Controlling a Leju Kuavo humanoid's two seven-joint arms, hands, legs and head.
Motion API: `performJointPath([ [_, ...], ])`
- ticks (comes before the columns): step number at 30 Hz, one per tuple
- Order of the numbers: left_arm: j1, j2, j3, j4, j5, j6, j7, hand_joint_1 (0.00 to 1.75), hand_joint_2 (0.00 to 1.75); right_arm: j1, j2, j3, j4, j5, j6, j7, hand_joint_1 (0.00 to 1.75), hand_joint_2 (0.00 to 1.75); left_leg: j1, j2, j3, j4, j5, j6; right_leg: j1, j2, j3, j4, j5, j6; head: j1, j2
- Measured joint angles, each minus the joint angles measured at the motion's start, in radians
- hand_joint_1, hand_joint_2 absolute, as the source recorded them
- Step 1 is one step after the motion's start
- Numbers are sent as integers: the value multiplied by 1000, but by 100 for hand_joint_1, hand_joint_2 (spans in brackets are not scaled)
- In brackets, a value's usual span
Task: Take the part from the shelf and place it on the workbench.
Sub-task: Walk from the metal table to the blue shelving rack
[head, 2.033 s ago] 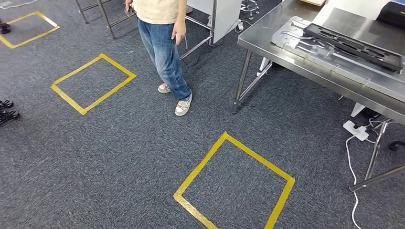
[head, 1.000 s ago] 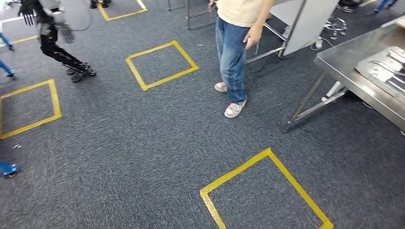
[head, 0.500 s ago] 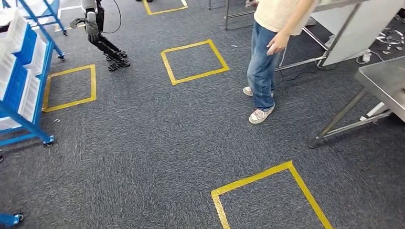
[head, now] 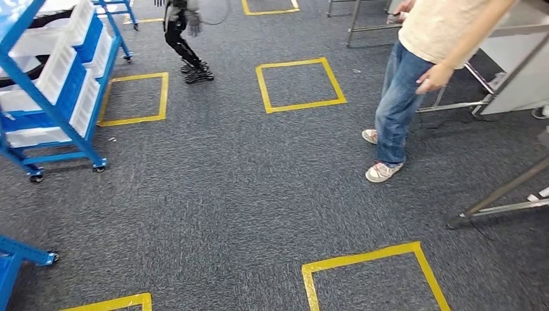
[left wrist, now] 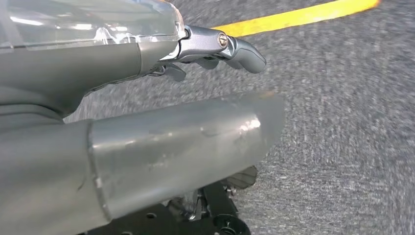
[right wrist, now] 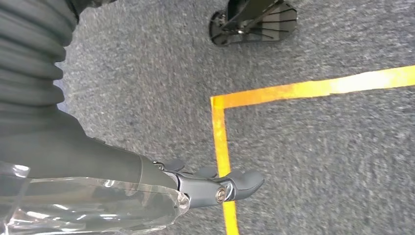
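Observation:
A blue wheeled shelf [head: 57, 97] with white bins stands at the far left of the head view; I cannot make out a part in the bins. Of the steel workbench, just a leg [head: 502, 189] shows at the right edge. My left hand [left wrist: 208, 45] hangs over the grey carpet with its fingers stretched out and nothing in them. My right hand [right wrist: 215, 188] hangs the same way, holding nothing, above a yellow tape corner [right wrist: 218, 103].
A person [head: 414, 84] in jeans stands at the right, near the workbench leg. Another robot [head: 184, 39] stands at the top, left of centre. Yellow tape squares [head: 298, 84] mark the carpet. A second blue frame [head: 19, 256] juts in at the lower left.
The whole view has swung to the left: the workbench top has slid out at the right, and the blue shelf and the other robot have come into view.

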Motion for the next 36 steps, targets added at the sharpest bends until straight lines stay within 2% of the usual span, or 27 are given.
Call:
performJointPath([
  [2, 0, 0, 0, 0, 0, 0, 0, 0, 0, 2, 0, 1, 0, 0, 0, 0, 0, 175, 0, -24, -4, 9, -4, -9, -5, 46, 52, -119, 52, -2, 0, 0],
  [4, -1, 0, -1, 0, 0, 1, 0, 0, 0, 1, 0, 2, 1, 0, 0, 0, 0, 175, 0, -44, -13, 15, -4, -23, -4, 71, 65, -156, 56, -8, 0, 0],
  [6, 1, 0, -1, 0, 0, 1, 0, 0, 0, -4, 1, 3, 1, 1, 0, -1, 0, 175, 3, -58, -20, 16, -2, -35, -3, 48, 67, -162, 60, -19, 0, 0],
  [8, 3, 1, -1, 0, 0, 1, 0, 0, 0, -4, 2, 4, 1, 2, 0, -1, 0, 175, 3, -22, -39, 54, -27, -44, -5, 22, 72, -171, 64, -34, 0, 0],
  [10, 1, 1, -2, 0, -3, 1, 0, 0, 0, -1, 2, 5, 1, 5, 0, -2, 0, 175, 2, 34, -95, 172, -89, -50, 0, -8, 74, -174, 63, -45, -1, 0],
  [11, 0, 1, -4, 0, -6, 1, 1, 0, 0, 0, 2, 6, 1, 8, 0, -3, 0, 175, 4, 47, -128, 241, -118, -52, 3, -24, 74, -173, 62, -47, -1, 0],
  [12, 0, 1, -5, 0, -9, 1, 1, 0, 0, 1, 2, 8, 1, 12, -1, -3, 0, 175, 5, 54, -153, 291, -133, -54, 5, -39, 74, -173, 61, -49, -1, 0],
  [13, 1, 1, -7, 0, -13, 1, 2, 0, 0, 1, 2, 10, 1, 16, -1, -3, 0, 175, 6, 57, -159, 305, -128, -55, 7, -53, 75, -173, 59, -49, -1, 0],
  [14, 3, 1, -9, 0, -16, 1, 3, 0, 0, 1, 3, 12, 1, 19, -3, -2, 0, 175, 6, 62, -144, 277, -106, -54, 8, -66, 76, -172, 57, -49, -1, 0],
  [15, 3, 1, -11, 0, -18, 0, 3, 0, 0, 0, 5, 15, 1, 22, -5, 1, 0, 175, 6, 70, -111, 215, -72, -51, 8, -78, 79, -172, 55, -47, -1, 0],
  [17, 2, 1, -16, 0, -26, -3, 2, 0, 0, 1, 8, 18, 1, 30, -10, 11, 0, 175, -1, 110, -39, 77, -23, -42, 11, -99, 86, -170, 48, -41, 0, 0],
  [18, 0, 1, -21, 0, -38, -4, 2, 0, 0, 1, 9, 20, 1, 33, -13, 18, 0, 175, -5, 123, -19, 38, -13, -37, 13, -108, 88, -170, 45, -36, 0, 0],
  [19, 0, 1, -30, 0, -55, -4, 3, 0, 0, 0, 10, 22, 1, 38, -16, 26, 0, 175, -10, 129, -13, 22, -13, -33, 15, -118, 90, -170, 44, -31, 0, 0],
  [21, 4, 1, -51, 0, -98, 0, 8, 0, 0, -2, 12, 28, 2, 46, -18, 37, 0, 175, -10, 107, -14, 16, -8, -23, 15, -130, 95, -173, 41, -21, 0, 0],
  [22, 7, 0, -63, 0, -119, 3, 11, 0, 0, -3, 13, 31, 2, 50, -19, 40, 0, 175, -8, 97, -12, 10, -4, -17, 13, -116, 96, -167, 35, -16, 0, 0],
  [23, 9, 0, -75, 0, -137, 5, 14, 0, 0, -3, 14, 33, 2, 54, -19, 41, 0, 175, -5, 88, -9, 5, 0, -11, 12, -91, 89, -147, 18, -12, 0, 0],
  [25, 8, -1, -102, 0, -171, 7, 20, 0, 0, 1, 14, 38, 2, 63, -21, 41, 0, 175, -4, 68, -8, -1, 5, -2, 8, -34, 42, -46, -42, -8, 0, 0],
  [26, 7, -1, -116, 0, -186, 7, 23, 0, 0, 3, 14, 40, 2, 69, -23, 41, 0, 175, -5, 56, -10, -1, 6, 0, 8, -20, 7, 22, -73, -8, 0, 0],
  [27, 7, -2, -128, 0, -199, 7, 27, 0, 0, 5, 14, 43, 2, 76, -25, 40, 0, 175, -6, 43, -10, 0, 6, 1, 7, -16, -24, 78, -90, -8, 0, 0],
  [28, 9, -3, -140, 0, -209, 7, 31, 0, 0, 7, 15, 47, 2, 83, -27, 40, 0, 175, -7, 30, -10, 0, 6, 2, 7, -14, -41, 104, -87, -8, 0, 0],
  [29, 10, -3, -150, 0, -218, 7, 35, 0, 0, 8, 15, 51, 2, 91, -30, 40, 0, 175, -6, 16, -9, 2, 6, 1, 7, -12, -40, 92, -63, -9, 0, 0],
  [30, 12, -3, -160, 0, -225, 7, 38, 0, 0, 8, 15, 55, 3, 96, -32, 40, 0, 175, -6, 1, -8, 4, 5, 1, 6, -7, -22, 46, -25, -10, 0, 0],
  [31, 13, -4, -168, 0, -230, 6, 40, 0, 0, 9, 16, 59, 3, 99, -34, 40, 0, 175, -5, -12, -8, 6, 4, -1, 5, 11, 5, -23, 17, -12, 0, 0],
  [32, 13, -5, -176, 0, -233, 6, 41, 0, 0, 10, 16, 62, 3, 101, -35, 40, 0, 175, -6, -25, -11, 12, 2, -5, 4, 39, 30, -85, 45, -14, 0, 0],
  [34, 12, -9, -188, 1, -236, 4, 43, 0, 0, 10, 16, 67, 3, 102, -36, 41, 0, 175, -5, -47, -20, 18, 2, -15, 3, 78, 56, -152, 66, -18, 0, 0],
  [35, 12, -10, -192, 1, -236, 4, 44, 0, 0, 9, 16, 69, 3, 102, -36, 42, 0, 175, -3, -58, -24, 18, 3, -22, 5, 79, 57, -156, 64, -19, 0, 0],
  [36, 14, -11, -196, 1, -235, 4, 44, 0, 0, 8, 16, 71, 3, 102, -37, 42, 0, 175, -2, -69, -27, 16, 5, -29, 4, 66, 58, -158, 66, -24, 0, 0],
])
